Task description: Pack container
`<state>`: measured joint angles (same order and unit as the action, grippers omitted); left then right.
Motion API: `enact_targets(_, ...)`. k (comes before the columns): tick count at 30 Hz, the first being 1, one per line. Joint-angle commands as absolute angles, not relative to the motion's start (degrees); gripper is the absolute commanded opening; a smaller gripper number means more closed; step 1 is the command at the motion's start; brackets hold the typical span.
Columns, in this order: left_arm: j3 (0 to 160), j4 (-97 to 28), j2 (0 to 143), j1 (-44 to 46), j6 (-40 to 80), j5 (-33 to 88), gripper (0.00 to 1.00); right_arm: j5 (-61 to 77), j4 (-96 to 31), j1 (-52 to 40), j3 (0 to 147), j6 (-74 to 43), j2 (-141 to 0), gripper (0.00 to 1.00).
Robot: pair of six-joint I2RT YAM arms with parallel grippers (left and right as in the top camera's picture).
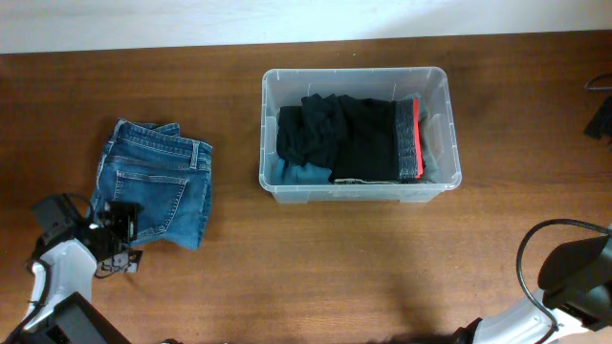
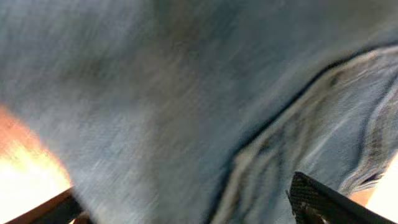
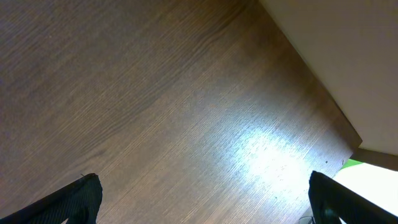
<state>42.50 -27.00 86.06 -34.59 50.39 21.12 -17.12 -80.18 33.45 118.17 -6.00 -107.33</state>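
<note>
The clear plastic container [image 1: 356, 134] sits at the centre back of the table, holding folded black clothes [image 1: 344, 139] with a grey and red waistband at their right end. Folded blue jeans [image 1: 153, 182] lie on the table to its left. My left gripper [image 1: 120, 234] is open at the near left edge of the jeans; in the left wrist view the blurred denim [image 2: 186, 106] fills the space between its fingers [image 2: 186, 208]. My right gripper [image 3: 202, 199] is open and empty over bare table; in the overhead view only that arm shows at the bottom right.
The wooden table's [image 1: 335, 268] right edge shows in the right wrist view [image 3: 311, 93]. A black cable loops at the bottom right [image 1: 535, 258]. A dark object sits at the far right edge [image 1: 601, 115].
</note>
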Motion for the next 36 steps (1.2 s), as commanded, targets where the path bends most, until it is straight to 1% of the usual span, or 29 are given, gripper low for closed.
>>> enact_targets(1, 41.12, -25.12, 86.91, -34.94, 50.74, 20.84, 0.96, -17.82, -80.14, 33.41, 118.39, -6.42, -107.31, 0.98)
enact_targets(8, 41.12, -24.08, 88.47, -34.89, 50.74, 21.89, 0.99, -17.82, -80.14, 33.41, 118.39, -6.42, -107.31, 0.99)
enact_targets(12, 41.12, -21.82, 89.8, -34.89, 50.74, 22.17, 0.99, -17.82, -80.14, 33.41, 118.39, -6.42, -107.31, 0.98)
enact_targets(17, 41.12, -17.72, 91.02, -34.89, 49.54, 28.14, 0.99, -17.82, -80.16, 33.41, 118.39, -6.42, -107.31, 0.98)
enact_targets(23, 41.12, -17.1, 91.83, -34.89, 47.33, 28.27, 0.99, -17.82, -80.14, 33.41, 118.39, -6.42, -107.31, 0.98)
enact_targets(24, 41.12, -17.1, 91.9, -34.89, 47.05, 28.32, 0.93, -17.82, -80.14, 33.41, 118.39, -6.42, -107.31, 0.98)
enact_targets(25, 41.12, -17.08, 91.88, -34.89, 47.05, 28.32, 0.8, -17.82, -80.16, 33.41, 118.39, -6.42, -107.31, 0.98)
enact_targets(27, 41.12, -16.49, 91.88, -34.89, 47.05, 28.38, 0.47, -17.82, -80.14, 33.41, 118.39, -6.42, -107.31, 0.98)
enact_targets(28, 41.12, -16.1, 91.88, -34.89, 47.03, 28.67, 0.37, -17.82, -80.14, 33.41, 118.39, -6.42, -107.31, 0.98)
enact_targets(30, 41.12, -15.51, 91.88, -34.89, 46.98, 29.21, 0.23, -17.82, -80.16, 33.41, 118.39, -6.42, -107.31, 0.98)
enact_targets(33, 41.15, -14.2, 91.88, -34.94, 46.37, 30.92, 0.08, -17.82, -80.14, 33.41, 118.39, -6.42, -107.31, 0.98)
enact_targets(34, 41.15, -13.41, 91.85, -34.94, 45.91, 32.12, 0.01, -17.82, -80.16, 33.41, 118.39, -6.42, -107.31, 0.98)
enact_targets(36, 41.28, -11.9, 91.85, -34.96, 44.31, 34.87, 0.01, -17.82, -80.14, 33.41, 118.39, -6.42, -107.31, 0.98)
